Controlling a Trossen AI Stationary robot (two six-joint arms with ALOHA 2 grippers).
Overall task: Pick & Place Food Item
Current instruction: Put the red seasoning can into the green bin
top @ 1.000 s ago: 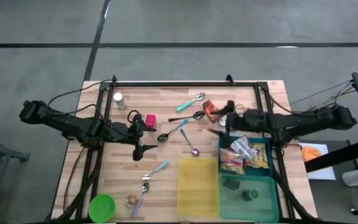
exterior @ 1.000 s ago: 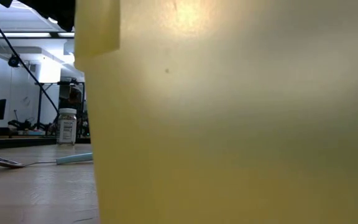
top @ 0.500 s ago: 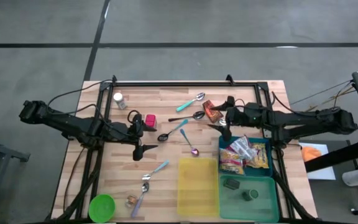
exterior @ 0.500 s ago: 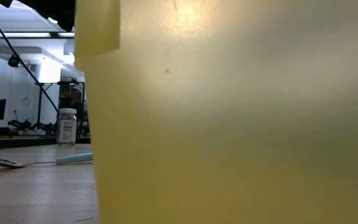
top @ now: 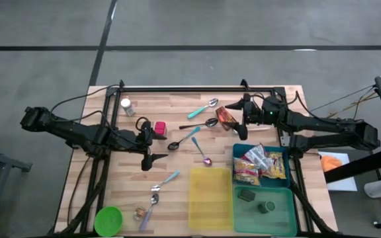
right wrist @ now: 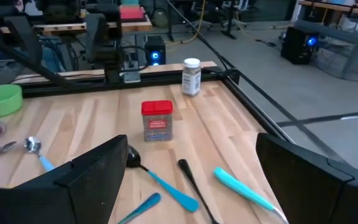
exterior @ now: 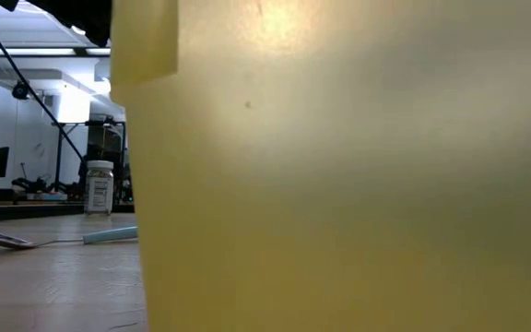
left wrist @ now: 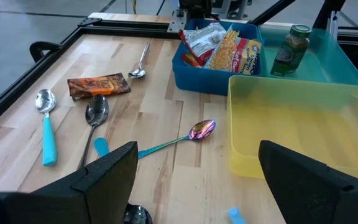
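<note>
Hovering just beside the brown snack packet (top: 224, 117), your right gripper (top: 244, 114) stands wide apart, empty; left gripper (top: 152, 143) likewise.

Open wood: table (top: 121, 185) bare between left gripper (top: 152, 143) and green bowl (top: 108, 220).
Centre: spoons (top: 192, 135) scattered, blocking.
Front right: yellow bin (top: 210, 198), blue bin (top: 281, 154) occupy it.

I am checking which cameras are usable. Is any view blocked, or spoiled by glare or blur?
Low view: the yellow bin fills most of the picture, out of focus, with a bright glare patch near its top; a spice jar and a spoon show beside it. High view: even light, unobstructed. Wrist views: table sharp, own fingers dark and soft.
</note>
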